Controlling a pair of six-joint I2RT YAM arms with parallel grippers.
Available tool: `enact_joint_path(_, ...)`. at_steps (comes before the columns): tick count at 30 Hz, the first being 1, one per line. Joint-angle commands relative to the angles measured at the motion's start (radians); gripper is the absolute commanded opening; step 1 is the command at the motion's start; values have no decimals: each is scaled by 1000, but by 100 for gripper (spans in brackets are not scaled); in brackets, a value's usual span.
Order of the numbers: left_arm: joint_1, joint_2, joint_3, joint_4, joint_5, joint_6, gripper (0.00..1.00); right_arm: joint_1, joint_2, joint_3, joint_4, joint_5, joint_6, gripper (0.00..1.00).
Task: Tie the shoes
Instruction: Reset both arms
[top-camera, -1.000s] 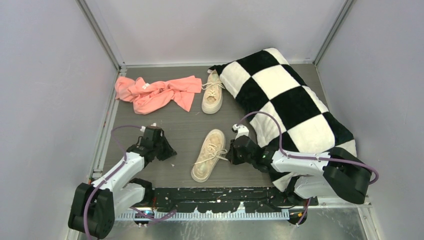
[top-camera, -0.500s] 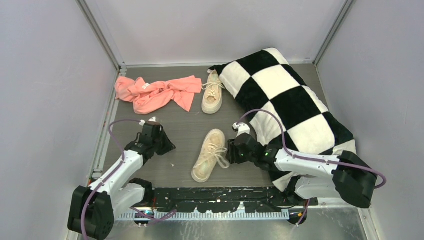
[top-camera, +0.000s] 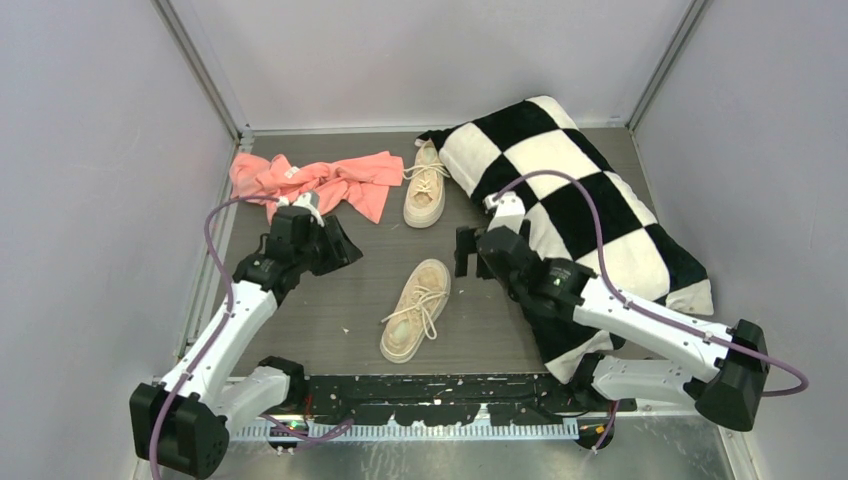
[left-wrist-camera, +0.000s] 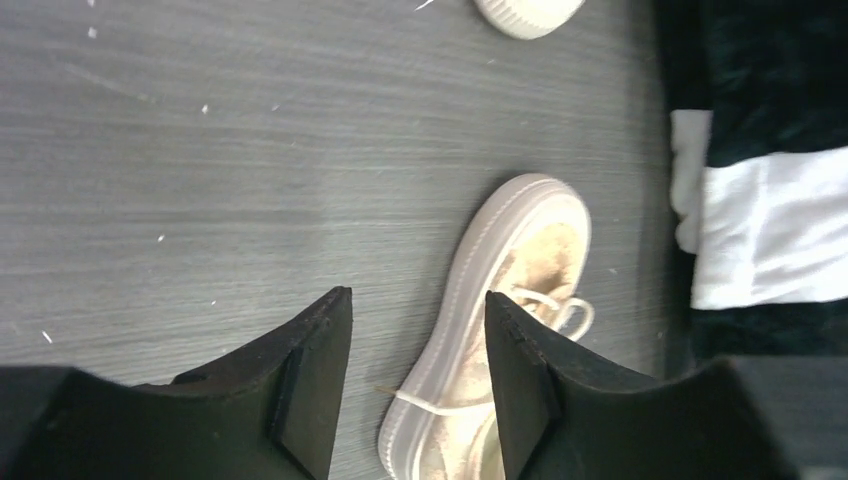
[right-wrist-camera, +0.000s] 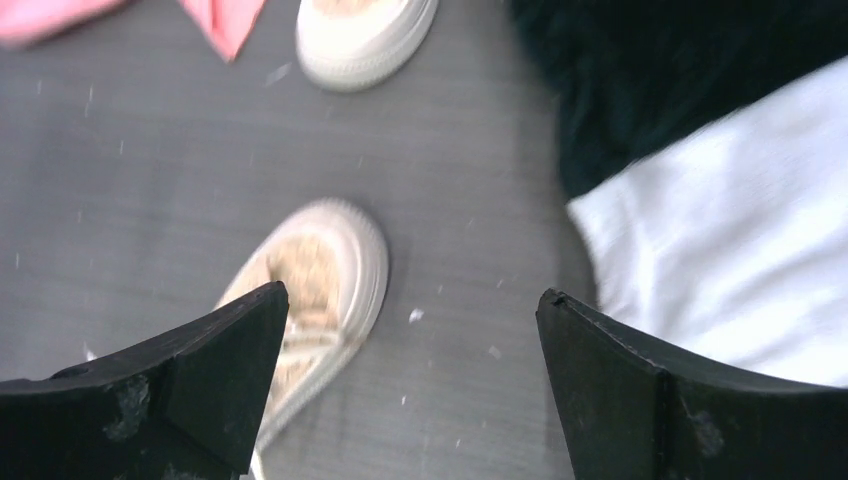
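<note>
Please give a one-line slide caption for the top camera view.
Open left gripper and open right gripper flank the near sneaker; the far sneaker lies between pink cloth and checkered pillow.

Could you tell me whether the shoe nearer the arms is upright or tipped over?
Upright: the nearer shoe sits flat on its sole, with its opening facing up toward the top camera.

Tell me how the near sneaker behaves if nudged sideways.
The near sneaker likely slides, not tips: it sits flat on a thick, wide sole. Its loose laces look floppy and may trail or snag. On the smooth tabletop it could spin.
</note>
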Motion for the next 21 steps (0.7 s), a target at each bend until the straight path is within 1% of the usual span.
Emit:
enact_joint_path(1,-16,-22,125,-86,40,61,54,-65,69,198,-104,201,-35,99)
enact_joint_path(4,-30,-22,191,-137,36,75,56,-146,86,264,-100,160,-34,99)
enact_joint_path(7,-32,-31,225,-164,41,84,56,-260,91,289,-101,30,-3,99)
enact_joint_path(9,-32,-41,232,-174,35,87,56,-309,90,293,-100,-23,7,99)
enact_joint_path(15,-32,-45,222,-190,11,84,57,-363,76,249,-65,-71,26,99)
enact_joint_path(18,-32,-48,207,-185,14,78,54,-370,86,249,-61,-100,36,99)
enact_joint_path(21,-32,-59,192,-177,-1,78,54,-370,84,241,-58,-111,55,99)
